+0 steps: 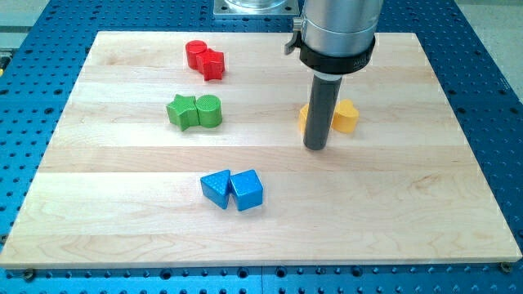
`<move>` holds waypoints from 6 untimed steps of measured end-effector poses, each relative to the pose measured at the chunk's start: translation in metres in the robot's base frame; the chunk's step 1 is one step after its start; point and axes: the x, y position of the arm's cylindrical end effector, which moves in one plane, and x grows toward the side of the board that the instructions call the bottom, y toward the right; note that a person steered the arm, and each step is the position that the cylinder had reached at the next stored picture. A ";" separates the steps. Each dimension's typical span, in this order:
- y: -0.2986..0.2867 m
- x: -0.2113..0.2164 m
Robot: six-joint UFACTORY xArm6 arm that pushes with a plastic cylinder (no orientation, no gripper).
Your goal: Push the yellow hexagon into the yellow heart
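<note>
Two yellow blocks sit right of the board's centre, partly hidden behind my rod. One yellow block (346, 116) shows on the rod's right. The other yellow block (303, 118) shows as a sliver on the rod's left. The left one is the hexagon and the right one is the heart. They seem close together, but the rod hides the space between them. My tip (316, 148) rests on the board just below the pair, toward the view's bottom.
A red pair of blocks (204, 59) lies at the top left. A green star (182, 110) touches a green cylinder (209, 111) at the left. Two blue blocks (232, 189) touch below centre. The wooden board (122, 212) sits on a blue perforated table.
</note>
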 end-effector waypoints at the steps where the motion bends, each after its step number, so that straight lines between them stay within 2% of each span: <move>1: -0.036 0.000; 2: -0.053 0.000; 3: -0.040 -0.013; 4: -0.006 -0.058; 6: 0.003 -0.064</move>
